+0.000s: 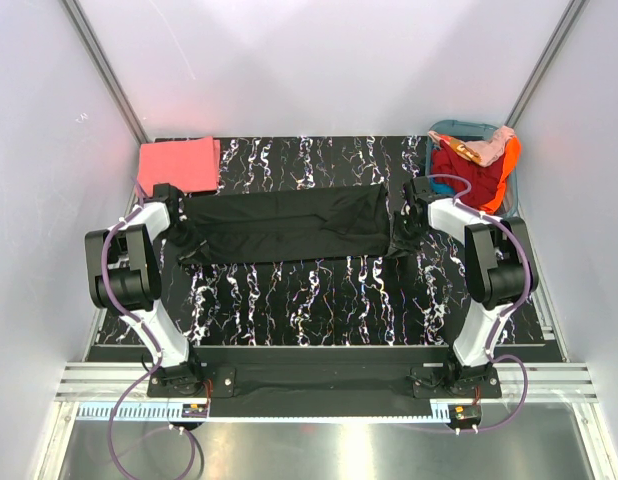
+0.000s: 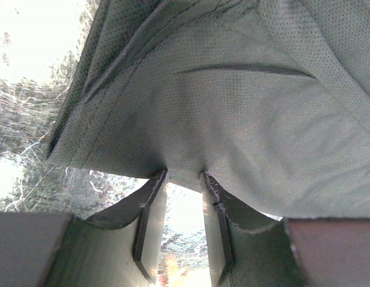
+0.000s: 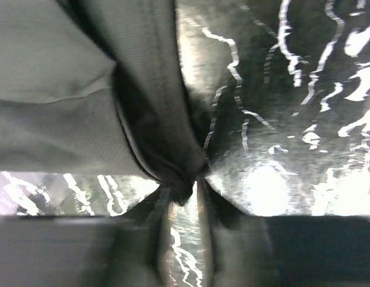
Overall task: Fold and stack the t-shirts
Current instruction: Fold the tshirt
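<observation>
The black t-shirt stretches as a long folded band across the middle of the marbled table. My left gripper is at its left end and my right gripper at its right end. In the left wrist view the cloth hangs off my left gripper, caught at the fingertips, with the table showing below. Seen from the right wrist, a bunched edge of the shirt is pinched in my right gripper; that picture is blurred. The coral-pink t-shirt lies folded at the back left.
A teal basket stands at the back right corner with red and orange clothes heaped in it. White walls close in the table on three sides. Both arm bases sit on the rail at the near edge.
</observation>
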Action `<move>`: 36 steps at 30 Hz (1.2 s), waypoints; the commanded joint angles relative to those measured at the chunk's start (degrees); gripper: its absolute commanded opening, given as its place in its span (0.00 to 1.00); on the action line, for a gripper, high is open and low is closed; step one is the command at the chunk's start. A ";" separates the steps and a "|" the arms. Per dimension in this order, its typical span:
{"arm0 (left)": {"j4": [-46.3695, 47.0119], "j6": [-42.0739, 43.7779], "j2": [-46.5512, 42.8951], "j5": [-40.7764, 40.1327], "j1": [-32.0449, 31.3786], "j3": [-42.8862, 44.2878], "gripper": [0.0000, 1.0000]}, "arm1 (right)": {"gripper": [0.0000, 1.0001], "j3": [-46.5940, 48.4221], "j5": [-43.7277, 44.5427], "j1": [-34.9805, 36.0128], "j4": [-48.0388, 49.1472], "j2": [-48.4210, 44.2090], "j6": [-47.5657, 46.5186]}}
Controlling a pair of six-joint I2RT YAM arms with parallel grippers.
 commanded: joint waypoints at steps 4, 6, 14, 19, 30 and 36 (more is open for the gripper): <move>0.30 1.58 1.52 -2.91 0.74 1.03 0.35 | 0.00 1.62 11.78 0.60 -0.95 -0.39 -1.02; 0.21 1.67 1.70 -2.92 0.83 1.12 0.35 | 0.00 1.09 17.06 0.51 0.01 -2.40 -3.12; 0.21 1.84 1.61 -3.00 1.01 1.04 0.35 | 0.38 0.04 15.68 0.60 2.57 -4.34 -5.34; 0.13 2.02 0.04 -2.39 0.92 0.69 0.35 | 0.52 5.82 14.81 0.77 -3.75 -9.26 -4.54; 1.27 0.18 -4.18 3.85 0.83 -1.07 0.36 | 0.62 23.41 -1.36 4.02 -6.93 1.62 5.04; 1.80 -0.44 -6.47 5.34 0.66 -2.30 0.36 | 0.59 25.17 -12.33 6.21 -1.67 8.04 10.30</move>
